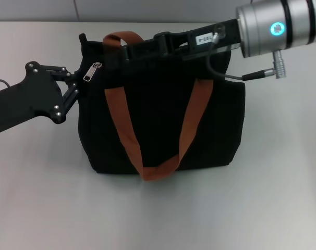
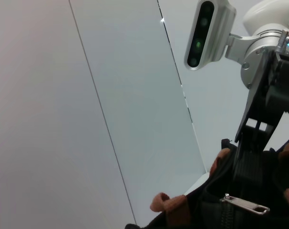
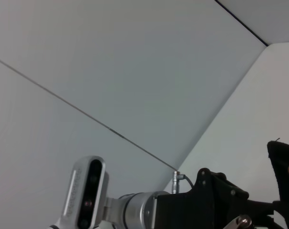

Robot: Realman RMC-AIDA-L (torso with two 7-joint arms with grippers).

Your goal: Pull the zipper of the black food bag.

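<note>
Head view showed the black bag (image 1: 163,120) standing in the middle of the frame on the white table (image 1: 272,198). The little silver zipper (image 1: 92,72) hung at the bag's upper left corner, its tab slanting down and to the left. The left gripper (image 1: 77,86) was just beside it, a bit lower and to the left, touching the bag's edge. Its fingers were pinching it. The right gripper (image 1: 128,52) reached in from the upper right and lay along the bag's top, by the orange strap (image 1: 121,39). Its fingers were hard to make out. I think the left gripper was nearer, but the right one looked best placed to take the zipper.
</note>
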